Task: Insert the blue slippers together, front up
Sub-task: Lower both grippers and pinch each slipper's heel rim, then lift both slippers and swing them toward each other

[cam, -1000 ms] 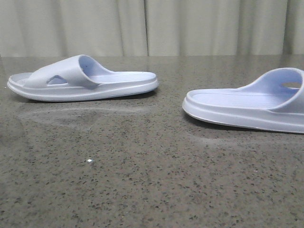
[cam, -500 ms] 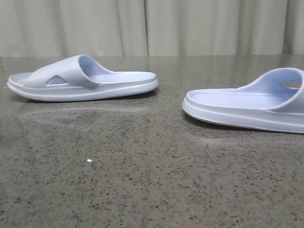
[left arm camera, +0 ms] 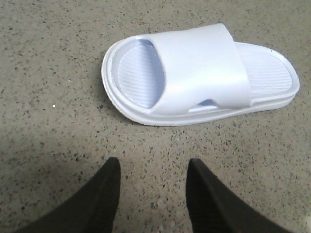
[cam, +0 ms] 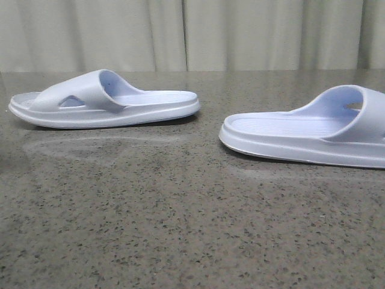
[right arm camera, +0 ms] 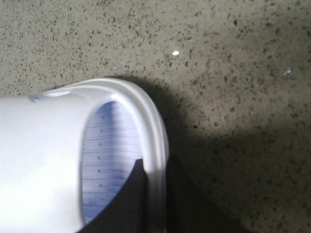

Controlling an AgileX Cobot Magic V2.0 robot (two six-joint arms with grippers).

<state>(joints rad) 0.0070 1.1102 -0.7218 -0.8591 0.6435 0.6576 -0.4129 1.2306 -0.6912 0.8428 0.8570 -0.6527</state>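
Observation:
Two pale lavender-blue slippers lie on the table, soles down. The left slipper [cam: 102, 99] lies at the far left, its strap toward the left; it also shows in the left wrist view [left arm camera: 194, 68]. My left gripper [left arm camera: 153, 167] is open and empty, well above the table a short way from that slipper's side. The right slipper [cam: 307, 135] lies at the right and runs off the frame edge. In the right wrist view my right gripper [right arm camera: 155, 170] is shut on the right slipper's rim [right arm camera: 146, 116], one finger inside on the ridged footbed, one outside. Neither gripper shows in the front view.
The table [cam: 180, 229] is dark speckled stone. A pale curtain [cam: 192, 36] hangs behind its far edge. A small white fleck [right arm camera: 176, 52] lies on the table near the right slipper.
The right slipper has slid a little to the left, toward the left slipper. The left slipper has not moved.

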